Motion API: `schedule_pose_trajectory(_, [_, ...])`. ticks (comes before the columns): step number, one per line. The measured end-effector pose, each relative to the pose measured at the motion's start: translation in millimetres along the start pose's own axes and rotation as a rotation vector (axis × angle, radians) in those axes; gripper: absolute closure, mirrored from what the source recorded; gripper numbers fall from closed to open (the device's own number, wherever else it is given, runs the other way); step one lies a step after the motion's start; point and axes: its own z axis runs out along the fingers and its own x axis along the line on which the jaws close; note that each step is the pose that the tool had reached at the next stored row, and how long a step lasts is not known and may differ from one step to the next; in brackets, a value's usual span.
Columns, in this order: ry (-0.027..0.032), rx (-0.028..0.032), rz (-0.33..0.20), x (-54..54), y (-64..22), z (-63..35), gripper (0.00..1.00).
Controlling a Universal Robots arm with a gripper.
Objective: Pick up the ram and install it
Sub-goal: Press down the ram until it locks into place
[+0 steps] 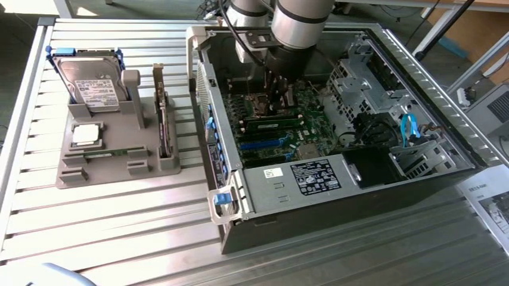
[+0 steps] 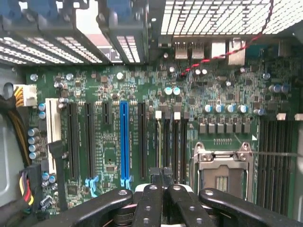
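Black metal fingers [image 2: 150, 198] of the gripper [image 2: 161, 176], with round rivets, are closest to my wrist camera. I see them pressed together, with no gap at the tips and nothing thick between them. They hang over the black memory slots [image 2: 170, 142] with white clips on the green, densely soldered motherboard [image 2: 142, 80]. Beside these slots stand one long blue plastic slot [image 2: 124, 142] and the shiny steel frame of the processor socket [image 2: 222, 172]. A thin twisted red-and-black wire [image 2: 222, 54] crosses the board.

In the exterior view the gripper [image 1: 276, 104] reaches down into the open dark sheet-metal computer case [image 1: 445, 119]. The ram [image 1: 275, 125], a thin narrow green stick with dark chips, lies along the slots just at six o'clock of the gripper. I cannot tell if the tips touch it or if it is fully seated.

At nine o'clock of the case, on the ribbed aluminium table [image 1: 119, 226], a grey moulded plastic holder [image 1: 119, 164] carries a boxy silver hard drive [image 1: 94, 83] with a white label, a flat white square chip [image 1: 86, 134] and an upright expansion card [image 1: 163, 119].
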Motion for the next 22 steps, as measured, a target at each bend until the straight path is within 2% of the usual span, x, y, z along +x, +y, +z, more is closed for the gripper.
schedule_pose_trajectory(6, [0.0, 0.0001, 0.0, 0.1, 0.2, 0.0, 0.9])
schedule_pose_trajectory(17, [0.0, 0.0013, 0.0, 0.1, 9.7, -0.2, 0.9])
schedule_pose_trajectory(22, [0.0, 0.0014, 0.0, 0.1, 10.0, -0.2, 0.9])
